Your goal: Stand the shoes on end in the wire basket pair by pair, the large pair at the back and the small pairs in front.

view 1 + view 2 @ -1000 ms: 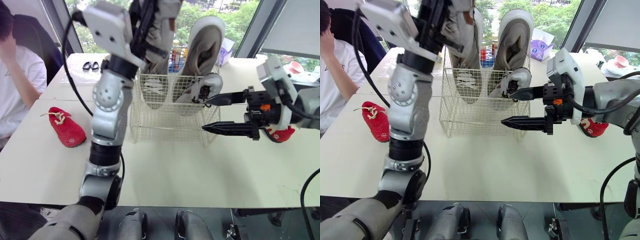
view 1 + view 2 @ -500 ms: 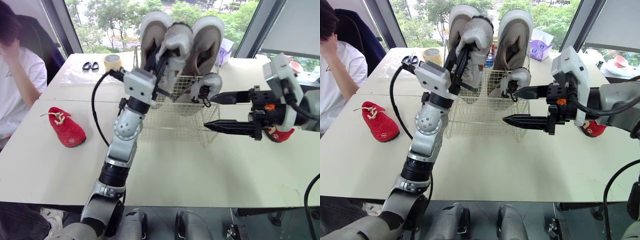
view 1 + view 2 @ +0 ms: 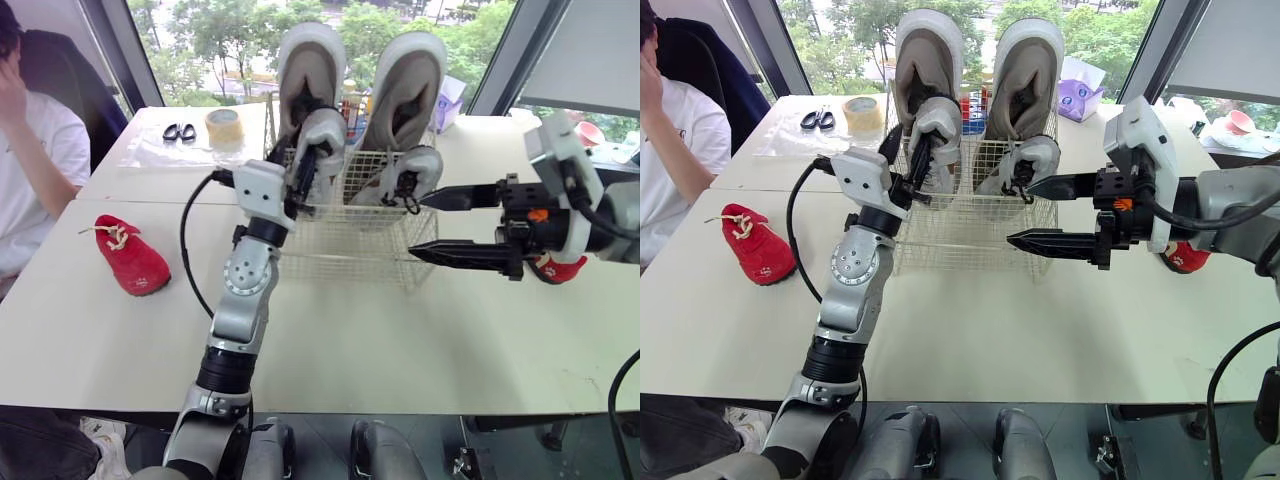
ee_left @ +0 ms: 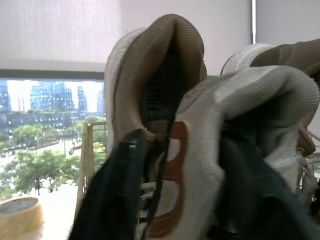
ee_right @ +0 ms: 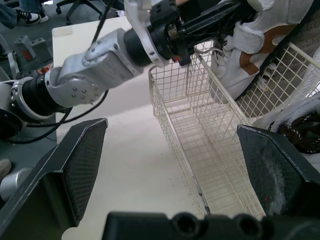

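Bright room, big windows with trees outside, and a long white table [image 3: 330, 330] with the wire basket [image 3: 360, 240] sitting mid-table. The large pair [image 3: 408, 75] already stands on end along the basket's back.

Your left gripper [image 3: 300, 180] is opening to let go of a small white shoe [image 3: 322, 135], upright right in front of the large shoe on that side. Its lower end is dipped below the rim, but I can't tell if it's touching the wire floor. A second small white shoe [image 3: 420, 165] is propped in the front row, just off the upper finger of your right gripper [image 3: 420, 228]. That one hovers beside the basket's end wall, fingers spread wide with nothing between them.

So I'd say you're halfway through seating the first small pair. The next move looks like finishing the release and easing the left arm clear without tipping the shoe onto its neighbour.

Further out, a red shoe [image 3: 132, 262] lies well outside the left arm and another red shoe [image 3: 562, 270] sits just behind the right gripper, probably the next pair. Scissors [image 3: 180, 131] and a tape roll [image 3: 224, 124] are at the far edge, and a person [image 3: 35, 150] sits past the left-side red shoe.
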